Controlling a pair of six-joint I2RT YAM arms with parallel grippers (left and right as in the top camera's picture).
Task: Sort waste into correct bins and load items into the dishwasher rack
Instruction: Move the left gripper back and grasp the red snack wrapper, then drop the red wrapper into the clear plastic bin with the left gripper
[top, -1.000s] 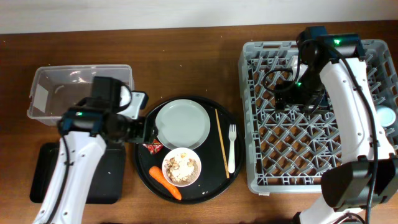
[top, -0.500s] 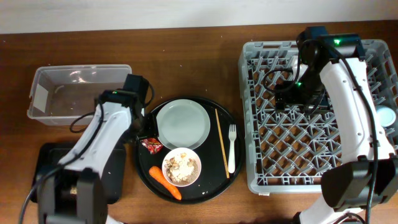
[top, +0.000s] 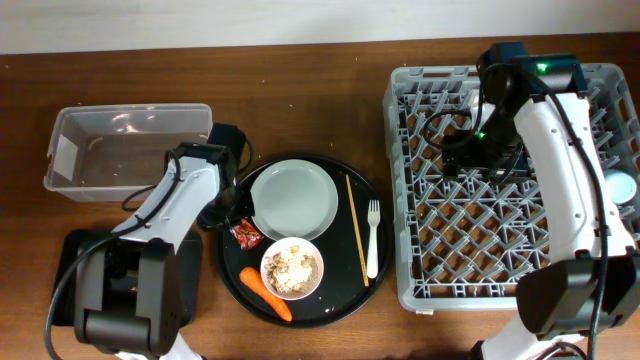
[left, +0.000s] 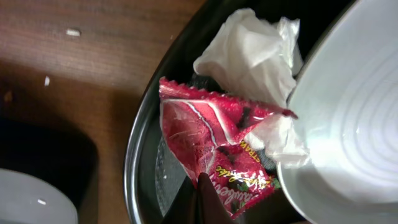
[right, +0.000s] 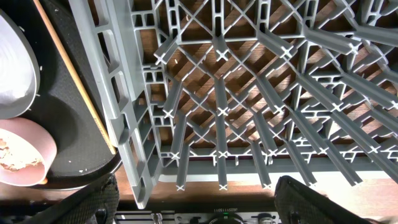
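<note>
Pinching the crumpled red wrapper (left: 211, 143) on the large round black tray (left: 135, 163) beside the pale round plate (left: 354, 124), left gripper (left: 198, 202) is clamped; right gripper (right: 199, 208) gapes empty over grey plastic lattice rack (right: 249, 93).

You saw a glossy, crinkled plastic wrapper (left: 211, 137), soft white paper tissue (left: 249, 50), a smooth glazed plate (left: 354, 124), a matt grey plastic rack (right: 118, 93), and a wood-grain table (left: 81, 68).

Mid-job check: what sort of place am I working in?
Likely a mock dish-clearing station on a wooden table: grey dishwasher rack, clear waste tub, and a round black tray carrying a plate.
</note>
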